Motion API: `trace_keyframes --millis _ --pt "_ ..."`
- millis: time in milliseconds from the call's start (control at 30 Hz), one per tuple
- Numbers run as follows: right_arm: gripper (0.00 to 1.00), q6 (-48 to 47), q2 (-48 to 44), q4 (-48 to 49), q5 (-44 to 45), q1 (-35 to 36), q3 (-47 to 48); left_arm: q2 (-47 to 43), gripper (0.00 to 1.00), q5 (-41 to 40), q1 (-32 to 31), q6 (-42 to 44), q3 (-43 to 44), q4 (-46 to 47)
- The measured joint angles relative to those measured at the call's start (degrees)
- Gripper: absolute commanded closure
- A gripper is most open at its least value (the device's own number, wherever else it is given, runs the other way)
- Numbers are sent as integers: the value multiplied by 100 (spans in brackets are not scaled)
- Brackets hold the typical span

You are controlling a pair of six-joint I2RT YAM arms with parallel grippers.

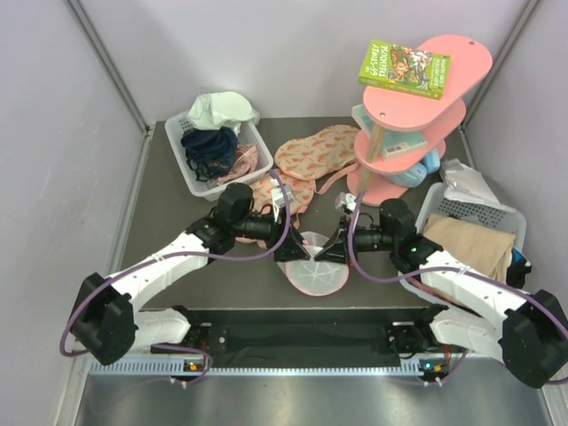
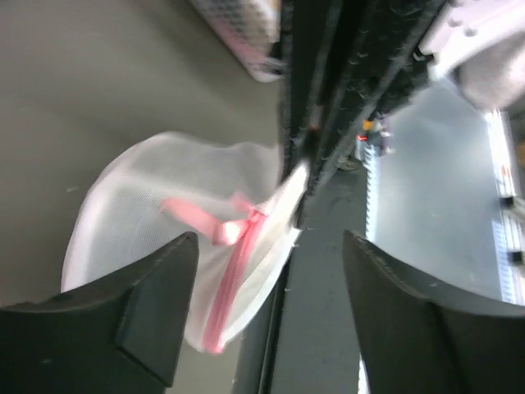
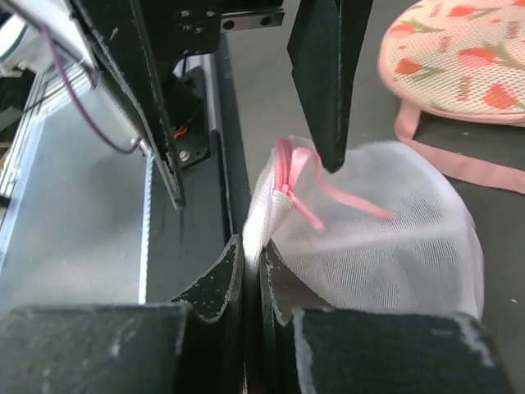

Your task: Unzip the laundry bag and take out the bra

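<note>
While the laundry bag (image 1: 316,266) hangs at six o'clock above the table (image 1: 169,232), right gripper (image 3: 250,254) clamped on its mesh rim at three o'clock, left gripper (image 2: 271,238) at nine o'clock, jaws apart, gripping nothing.

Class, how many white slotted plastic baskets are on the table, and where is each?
2. One white slotted plastic basket sits far left, holding clothes; the other basket sits at the right edge, holding tan fabric.
</note>
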Motion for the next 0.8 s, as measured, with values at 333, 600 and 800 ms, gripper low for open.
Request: trace_keyframes --millis 333,600,800 --pt "100 1180 -149 151 2658 22 -46 -323 7 -2312 13 -400 -105 -304" --pt "100 2378 -7 713 4201 22 -313 -551 8 -2964 20 -1733 -1307 518" --pt "100 2907 90 929 4833 98 -520 -197 9 -2955 11 -2717 -1878 1515"
